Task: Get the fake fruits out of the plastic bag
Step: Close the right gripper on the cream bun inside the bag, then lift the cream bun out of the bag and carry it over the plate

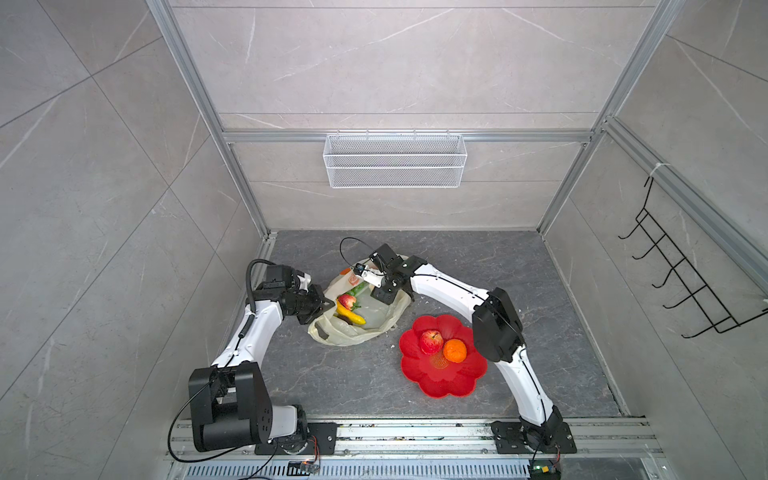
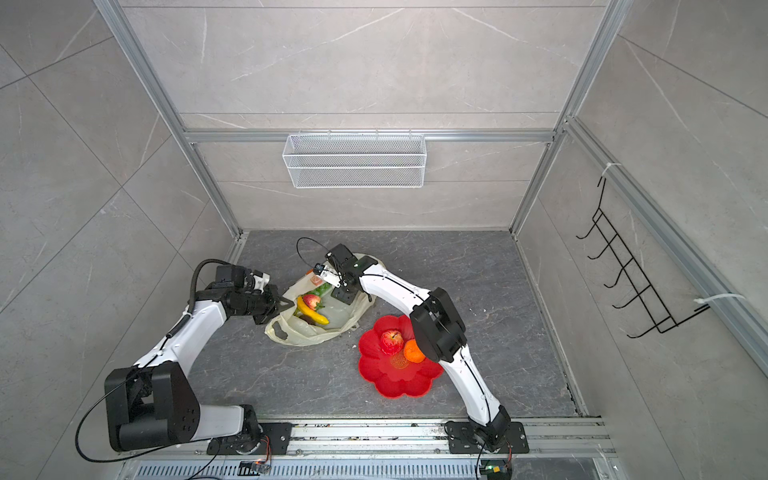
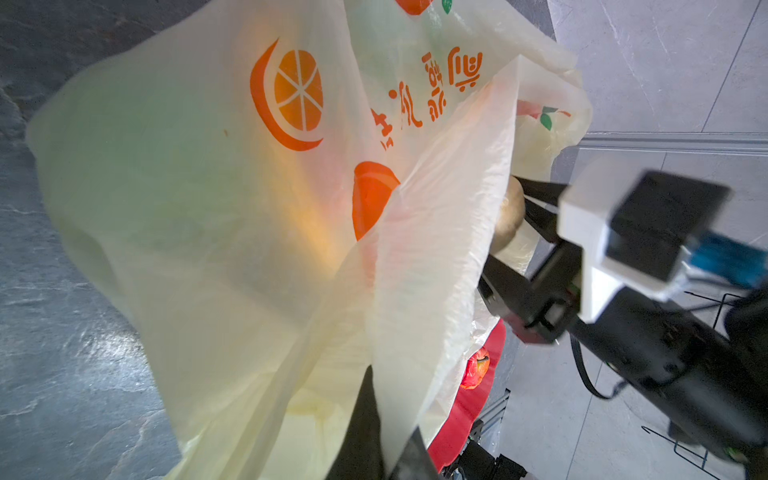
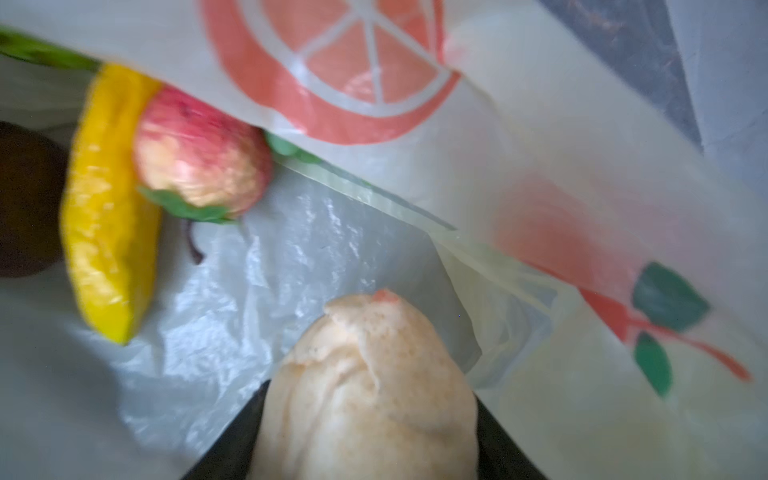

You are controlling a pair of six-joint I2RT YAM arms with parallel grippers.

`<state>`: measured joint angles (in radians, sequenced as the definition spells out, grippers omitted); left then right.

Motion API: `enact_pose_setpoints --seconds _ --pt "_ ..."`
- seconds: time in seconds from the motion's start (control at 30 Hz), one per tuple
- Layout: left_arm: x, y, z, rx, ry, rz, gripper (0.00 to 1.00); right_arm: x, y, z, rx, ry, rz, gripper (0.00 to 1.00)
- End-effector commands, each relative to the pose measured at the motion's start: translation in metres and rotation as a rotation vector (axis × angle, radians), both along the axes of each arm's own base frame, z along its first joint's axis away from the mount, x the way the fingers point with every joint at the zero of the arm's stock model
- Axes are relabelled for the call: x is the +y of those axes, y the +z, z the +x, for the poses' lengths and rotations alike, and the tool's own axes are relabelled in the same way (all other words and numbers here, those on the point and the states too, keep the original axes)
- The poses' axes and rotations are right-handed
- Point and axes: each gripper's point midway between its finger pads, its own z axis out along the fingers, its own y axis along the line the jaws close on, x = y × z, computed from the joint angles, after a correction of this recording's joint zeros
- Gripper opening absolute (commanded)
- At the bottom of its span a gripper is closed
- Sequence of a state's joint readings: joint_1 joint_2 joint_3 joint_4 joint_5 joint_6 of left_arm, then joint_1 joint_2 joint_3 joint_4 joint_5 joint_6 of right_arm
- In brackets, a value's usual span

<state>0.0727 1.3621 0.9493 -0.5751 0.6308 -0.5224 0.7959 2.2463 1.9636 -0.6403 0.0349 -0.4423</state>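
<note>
The left gripper (image 1: pixel 328 305) is clenched on the rim of the plastic bag (image 1: pixel 353 336). The bag lies open on the grey table (image 1: pixel 332 386) with a banana (image 1: pixel 351 315), a red apple (image 1: pixel 345 301) and a dark brown fruit (image 4: pixel 25 199) inside. The right gripper (image 4: pixel 372 399) reaches into the bag, its fingers (image 4: pixel 232 453) grasping a cream fruit (image 4: pixel 365 353). A second apple (image 1: pixel 431 341) and an orange (image 1: pixel 454 350) sit on the red flower-shaped plate (image 1: pixel 440 384) beside the bag.
</note>
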Motion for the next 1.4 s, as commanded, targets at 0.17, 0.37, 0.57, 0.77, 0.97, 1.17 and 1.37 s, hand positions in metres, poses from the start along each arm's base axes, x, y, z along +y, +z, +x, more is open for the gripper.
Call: enact_pose_setpoints --seconds 0.17,0.37,0.57,0.77,0.97,1.17,1.37 --pt "-0.002 0.007 -0.001 -0.038 -0.024 -0.013 0.0 0.021 0.063 -0.043 -0.073 -0.027 0.288 0.58" --pt "-0.002 0.006 -0.002 -0.036 -0.023 -0.009 0.0 0.009 0.093 -0.07 -0.098 -0.129 0.418 0.58" --pt "-0.002 0.005 -0.002 -0.032 -0.023 -0.009 0.0 -0.02 0.116 -0.1 -0.112 -0.227 0.503 0.57" --pt "-0.001 0.003 -0.002 -0.027 -0.022 -0.005 0.0 -0.067 0.116 -0.13 -0.12 -0.317 0.496 0.56" --pt "-0.001 0.002 -0.002 -0.021 -0.022 -0.001 0.0 -0.113 0.112 -0.163 -0.136 -0.396 0.511 0.55" --pt "-0.001 -0.001 -0.002 -0.013 -0.021 -0.002 0.0 -0.144 0.092 -0.191 -0.154 -0.453 0.529 0.54" --pt "-0.001 -0.004 -0.002 -0.002 -0.022 -0.002 0.0 -0.16 0.074 -0.211 -0.166 -0.495 0.589 0.55"
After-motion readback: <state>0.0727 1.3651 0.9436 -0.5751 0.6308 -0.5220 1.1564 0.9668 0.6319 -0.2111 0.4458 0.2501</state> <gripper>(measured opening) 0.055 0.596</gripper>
